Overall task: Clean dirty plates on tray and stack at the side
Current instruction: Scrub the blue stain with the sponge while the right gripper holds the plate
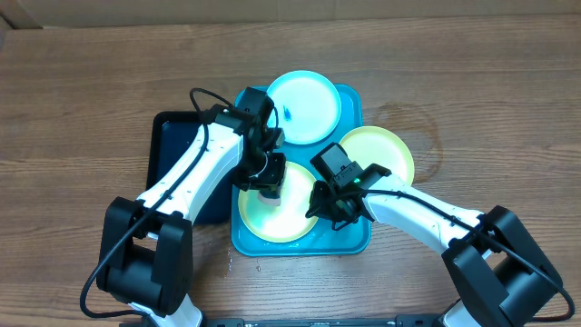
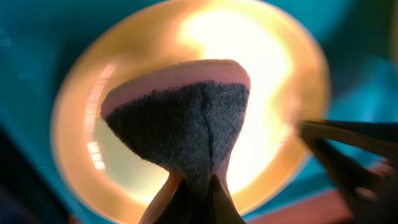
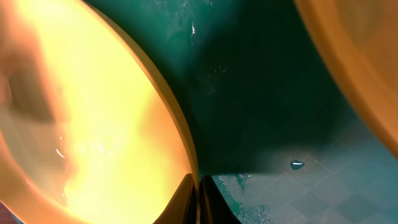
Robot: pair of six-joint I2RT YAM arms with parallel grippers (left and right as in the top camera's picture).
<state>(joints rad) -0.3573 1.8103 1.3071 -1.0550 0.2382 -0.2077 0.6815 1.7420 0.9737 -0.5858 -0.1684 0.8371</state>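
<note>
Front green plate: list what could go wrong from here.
1. The right tool pinches only the thin rim of the front plate; scrubbing with the sponge in the left tool might pull it free.
2. The right plate overhangs the tray; the right arm might nudge it.

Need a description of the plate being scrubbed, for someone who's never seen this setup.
On the wooden table, find the turquoise tray. Take the lime-green plate nearest the robot, at the tray's front-left. Unlike the light-blue plate and the other green plate, it lies under the sponge held by the left gripper, its rim pinched by the right gripper.
</note>
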